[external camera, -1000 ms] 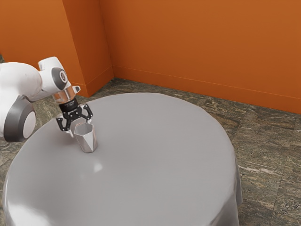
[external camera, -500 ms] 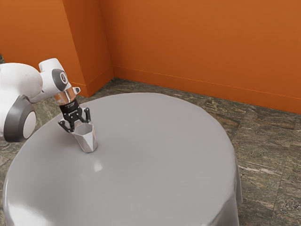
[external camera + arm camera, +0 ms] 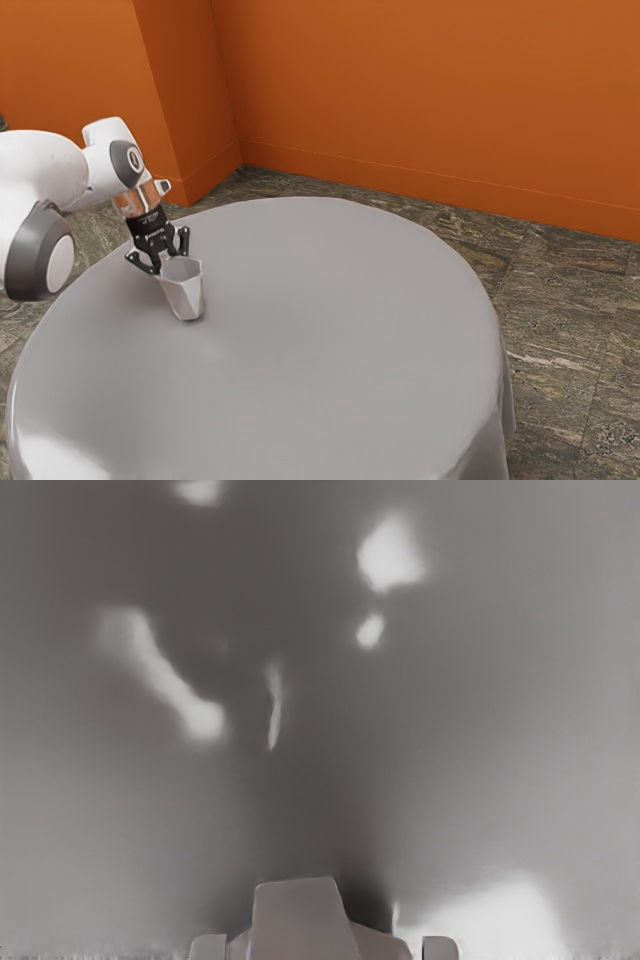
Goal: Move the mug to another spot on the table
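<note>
We see the gripper (image 3: 160, 263) at the end of the white arm (image 3: 55, 185), coming down from the exterior view's upper left onto the mug (image 3: 186, 291). The jaws stand well apart and, as far as we can read it, grip the mug across its body, one on each side. The rest of the mug hangs below and to the exterior view's right of the black fingers (image 3: 139, 262).

The mug is pale grey and faceted, and it sits on the part of the round grey table (image 3: 340, 330) that lies toward the exterior view's left, well in from the edge. Its mouth faces up and its long axis runs close to vertical. The body narrows toward the base, and the whole leans a little. We cannot tell whether the base touches the tabletop, nor where the handle points.

In the wrist view the mug (image 3: 295, 918) shows as a pale blurred block just under the hand, with the glossy table (image 3: 500, 730) surface beyond it.
</note>
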Controlling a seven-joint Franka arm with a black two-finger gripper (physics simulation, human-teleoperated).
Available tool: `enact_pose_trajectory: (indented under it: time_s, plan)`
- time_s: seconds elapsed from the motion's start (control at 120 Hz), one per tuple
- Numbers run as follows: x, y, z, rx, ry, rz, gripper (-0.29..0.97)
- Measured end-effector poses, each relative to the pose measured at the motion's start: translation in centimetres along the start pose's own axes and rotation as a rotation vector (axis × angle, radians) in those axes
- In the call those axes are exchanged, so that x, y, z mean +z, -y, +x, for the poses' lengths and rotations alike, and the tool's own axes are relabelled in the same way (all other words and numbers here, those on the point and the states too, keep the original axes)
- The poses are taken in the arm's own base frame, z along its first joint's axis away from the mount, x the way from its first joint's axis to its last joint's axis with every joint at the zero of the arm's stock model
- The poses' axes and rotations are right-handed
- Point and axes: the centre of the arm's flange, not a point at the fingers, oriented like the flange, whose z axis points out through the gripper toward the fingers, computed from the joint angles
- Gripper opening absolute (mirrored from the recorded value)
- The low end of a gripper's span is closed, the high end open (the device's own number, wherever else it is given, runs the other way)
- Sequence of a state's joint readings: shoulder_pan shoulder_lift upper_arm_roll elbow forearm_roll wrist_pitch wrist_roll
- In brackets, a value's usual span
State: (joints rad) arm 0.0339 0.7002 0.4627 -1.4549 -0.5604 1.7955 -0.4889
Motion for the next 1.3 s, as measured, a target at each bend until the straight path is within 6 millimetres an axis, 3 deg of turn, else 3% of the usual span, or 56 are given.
enact_pose_trajectory:
  time_s: [0.167, 0.542, 1.008, 1.3]
  plan:
    - [-1.0, -0.2, -1.0, 0.019, 0.027, -0.002, 0.02]
    - [-0.1, -1.5, -4.4, 0.094, 0.149, 0.038, -0.09]
    - [3.4, -5.1, -9.4, 0.221, 0.244, 0.078, -0.11]
    - [2.1, -7.8, -9.9, 0.273, 0.189, 0.037, -0.11]
